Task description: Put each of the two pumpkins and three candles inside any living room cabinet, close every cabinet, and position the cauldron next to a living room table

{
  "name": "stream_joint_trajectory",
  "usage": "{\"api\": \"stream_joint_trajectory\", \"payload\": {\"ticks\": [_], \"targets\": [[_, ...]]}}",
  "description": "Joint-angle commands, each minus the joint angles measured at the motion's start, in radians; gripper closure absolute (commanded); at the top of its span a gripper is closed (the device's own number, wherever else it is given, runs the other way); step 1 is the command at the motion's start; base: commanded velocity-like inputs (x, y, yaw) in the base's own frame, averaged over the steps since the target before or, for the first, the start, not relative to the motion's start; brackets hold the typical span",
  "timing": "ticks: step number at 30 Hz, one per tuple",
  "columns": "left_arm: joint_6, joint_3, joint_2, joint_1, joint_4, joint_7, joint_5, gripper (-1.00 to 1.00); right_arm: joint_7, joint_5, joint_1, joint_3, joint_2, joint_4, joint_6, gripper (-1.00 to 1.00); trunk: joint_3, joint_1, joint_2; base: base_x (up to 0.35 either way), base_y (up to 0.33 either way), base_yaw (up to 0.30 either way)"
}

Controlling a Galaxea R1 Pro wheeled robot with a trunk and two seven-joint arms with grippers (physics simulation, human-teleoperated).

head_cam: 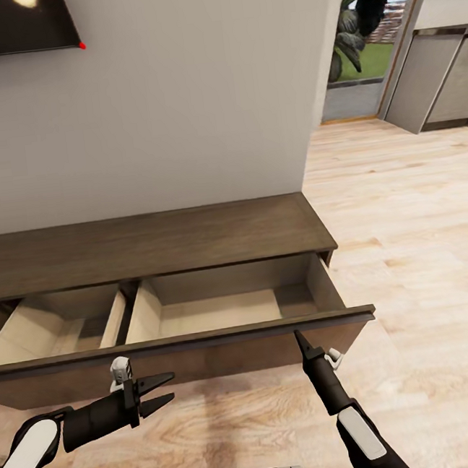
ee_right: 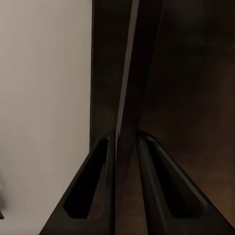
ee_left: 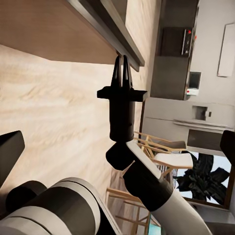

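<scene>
one drawer open, cabinet (head_cam: 155, 246) mid-frame.
right hand (head_cam: 300, 338) clamps the drawer front (head_cam: 204, 354); left hand (head_cam: 165, 391) open, lower left.

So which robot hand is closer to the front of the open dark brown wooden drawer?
Right. The right gripper pinches the dark brown wooden drawer front at its top edge. The left gripper hangs open just in front of it, not touching.

dark brown cabinet (head_cam: 155, 244) w/ pale beige drawer insides, light woodgrain floor (head_cam: 409, 243), off-white wall (head_cam: 174, 88), black grippers, arms black & white, green plant outside.
</scene>
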Motion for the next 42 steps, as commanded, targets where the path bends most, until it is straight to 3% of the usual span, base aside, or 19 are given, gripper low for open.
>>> {"api": "stream_joint_trajectory", "payload": {"ticks": [1,42], "targets": [[0.000,0.000,0.000,0.000,0.000,0.000,0.000,-1.00,0.009,0.005,0.000,0.026,0.000,-0.001,0.003,1.00,0.000,0.000,0.000,-0.105,0.000,0.000],[0.000,0.000,-0.001,0.000,0.000,0.000,0.000,-1.00,0.009,0.005,0.000,0.026,0.001,-0.001,0.003,1.00,0.000,0.000,0.000,-0.023,0.000,0.000]]}}
